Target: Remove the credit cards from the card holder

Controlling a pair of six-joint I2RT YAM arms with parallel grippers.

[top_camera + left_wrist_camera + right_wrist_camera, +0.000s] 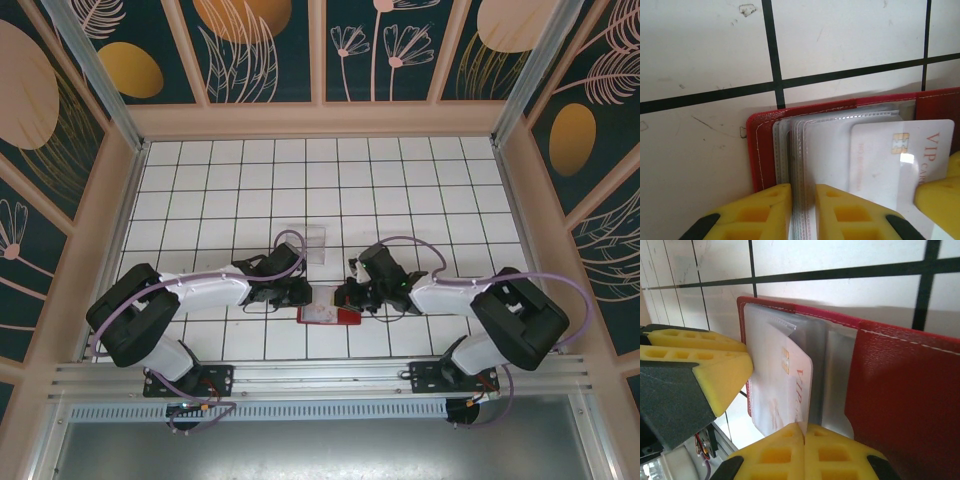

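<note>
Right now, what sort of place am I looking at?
Probably an enclosed robot test cell: two arms bolted to an aluminium rail, a white gridded tabletop, and leaf-patterned wall panels boxing it in.

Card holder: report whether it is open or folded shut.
Open. The card holder lies spread, its clear sleeves and a white card exposed.

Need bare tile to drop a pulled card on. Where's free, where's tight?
Free: far rows of the white tiled table, from the clear plastic box back to the rear wall, plus the far corners. Crowded: near centre, where the left hand and right hand meet over the small red folding wallet, with the box just beyond.
</note>
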